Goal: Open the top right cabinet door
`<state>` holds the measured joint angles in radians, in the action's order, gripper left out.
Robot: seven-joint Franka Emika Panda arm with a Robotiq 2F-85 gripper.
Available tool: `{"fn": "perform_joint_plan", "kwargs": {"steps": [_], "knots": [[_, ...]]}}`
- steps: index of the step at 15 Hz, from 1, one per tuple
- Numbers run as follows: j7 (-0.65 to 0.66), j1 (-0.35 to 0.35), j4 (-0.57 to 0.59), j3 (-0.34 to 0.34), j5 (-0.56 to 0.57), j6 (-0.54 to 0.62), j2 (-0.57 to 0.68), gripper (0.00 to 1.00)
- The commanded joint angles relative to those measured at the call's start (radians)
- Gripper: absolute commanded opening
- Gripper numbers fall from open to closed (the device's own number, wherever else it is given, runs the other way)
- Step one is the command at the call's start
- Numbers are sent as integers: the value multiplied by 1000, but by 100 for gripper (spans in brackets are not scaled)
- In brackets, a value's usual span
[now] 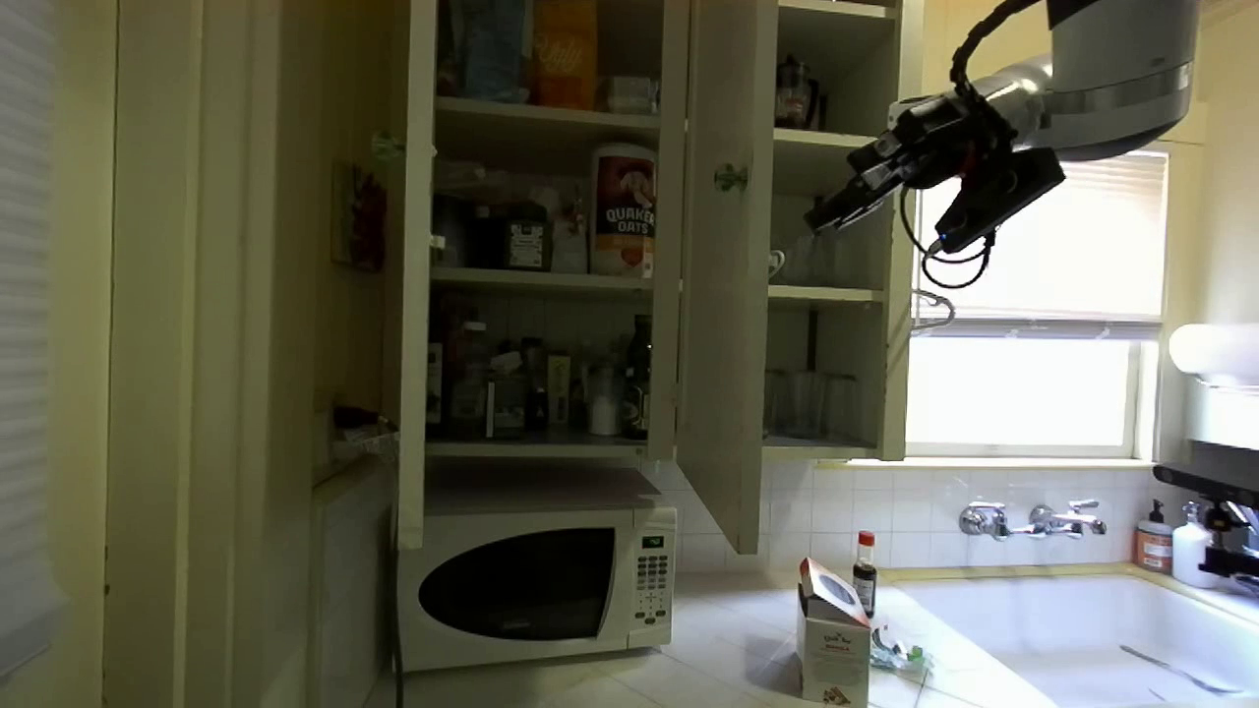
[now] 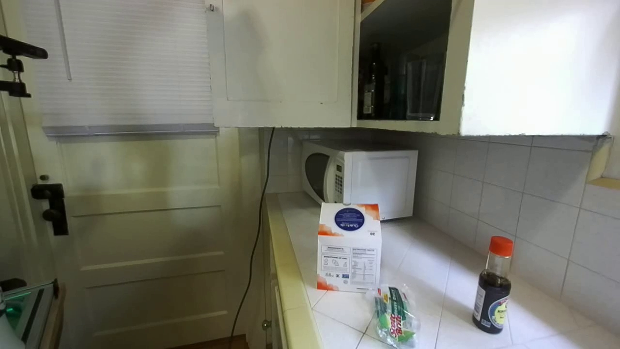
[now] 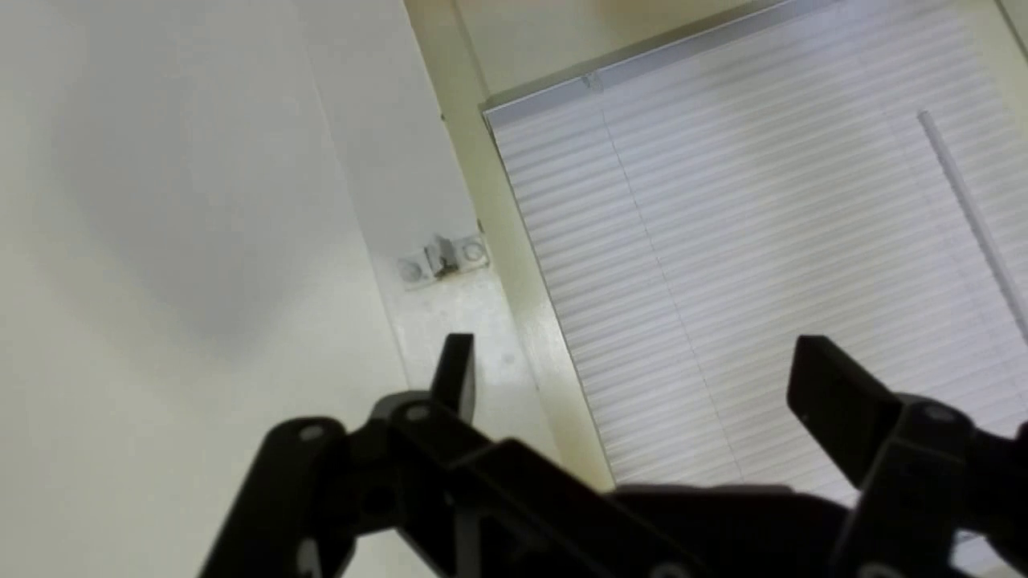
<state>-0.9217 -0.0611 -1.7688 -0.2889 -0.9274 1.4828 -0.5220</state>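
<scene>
The top right cabinet door [image 1: 723,324] is tall and cream-white and stands swung open, out from the shelves. Its small knob [image 1: 730,177] is on the outer face. Its inner face with a recessed panel shows in an exterior view [image 2: 286,58]. In the wrist view the inner face [image 3: 201,241] fills the left, with a metal catch [image 3: 442,257] near the free edge. My gripper [image 1: 818,218] is on the inner side, to the right of the door, apparently apart from it. In the wrist view my gripper [image 3: 637,339] is open, with nothing between the fingers.
A matching door [image 1: 417,295] stands open edge-on at the left. Shelves [image 1: 551,280] hold jars, bottles and glasses. Below are a microwave [image 1: 541,580], a box [image 1: 836,649], a sauce bottle [image 2: 492,295] and a sink [image 1: 1043,590]. The wrist view shows window blinds [image 3: 723,241].
</scene>
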Motion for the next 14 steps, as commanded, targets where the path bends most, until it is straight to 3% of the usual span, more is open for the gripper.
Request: {"fn": "perform_joint_plan", "kwargs": {"steps": [1,3,7,11,12,14], "knots": [[-10,78,72,-17,62,-86,-9,100],[0,126,101,-22,125,-74,-18,100],[-56,193,66,1,260,89,-55,100],[-65,200,-34,71,371,410,-64,100],[-77,246,-80,116,377,498,-59,100],[-61,270,-156,168,425,672,-52,100]]}}
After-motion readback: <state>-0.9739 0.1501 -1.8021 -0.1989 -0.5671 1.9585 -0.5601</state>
